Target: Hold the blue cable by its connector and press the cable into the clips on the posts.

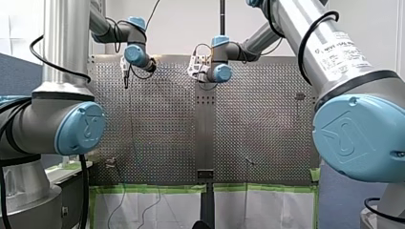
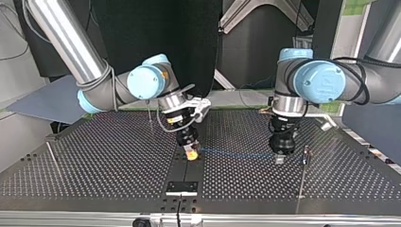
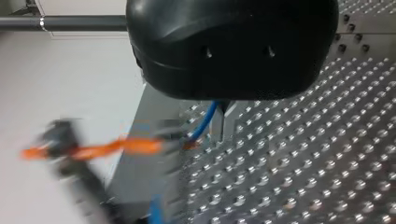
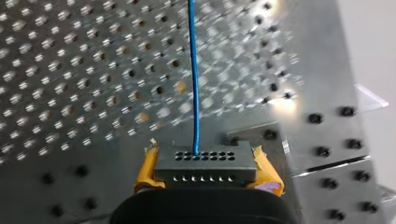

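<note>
Your right gripper has its yellow pads clamped on the grey connector. Your left gripper looks pinched shut on the blue cable, holding it taut over the middle of the perforated table, probably so you can press it into the clip on the nearby post.

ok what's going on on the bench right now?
Two arms are stretching a blue cable just above the perforated table. My right claw grips the grey connector between its yellow pads, and the cable runs out ahead of it. My left claw looks pinched on the cable further along, so it spans straight between them. It runs on to the thin post beside my left claw, but clipping is not yet done.
</note>
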